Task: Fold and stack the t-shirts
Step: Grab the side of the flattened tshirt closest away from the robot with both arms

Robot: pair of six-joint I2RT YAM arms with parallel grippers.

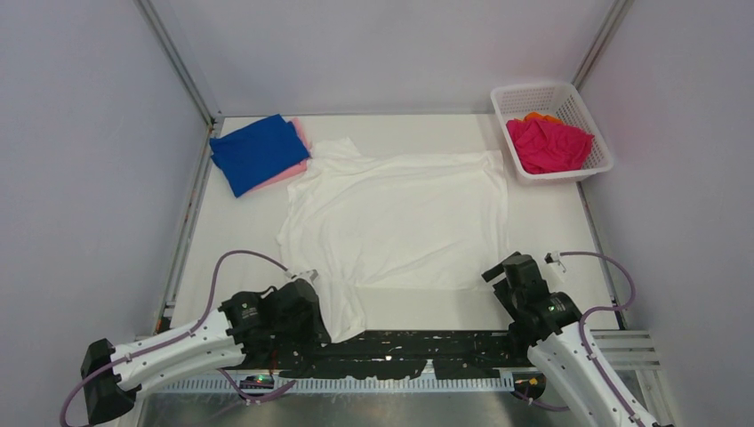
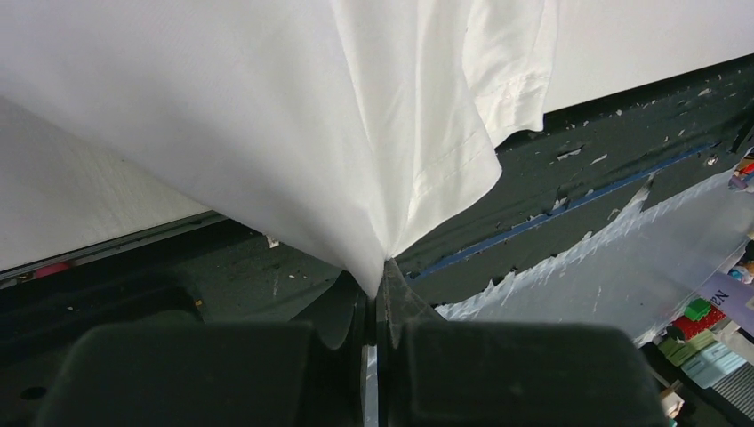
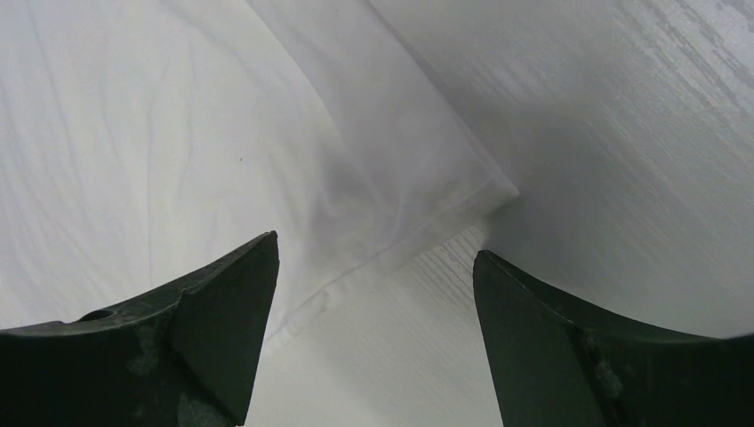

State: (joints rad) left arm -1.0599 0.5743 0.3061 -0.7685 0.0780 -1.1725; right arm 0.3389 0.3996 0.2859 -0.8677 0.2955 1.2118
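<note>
Jaws pressed tight, the left gripper [image 2: 378, 285] pinches up the near-left corner of the white t-shirt [image 1: 400, 213] spread on the table [image 1: 551, 240], likely starting a fold. The right gripper [image 3: 375, 249] hangs spread wide over its near-right corner, poised to match.

The white t-shirt [image 1: 400, 213] covers most of the middle of the table [image 1: 551, 231]. I have bare table along its right side and in the strip at its near edge. The blue t-shirt [image 1: 258, 151] on the pink t-shirt [image 1: 286, 173] blocks the far-left corner, the basket [image 1: 582, 108] the far-right; walls [image 1: 89, 133] hem both sides.
</note>
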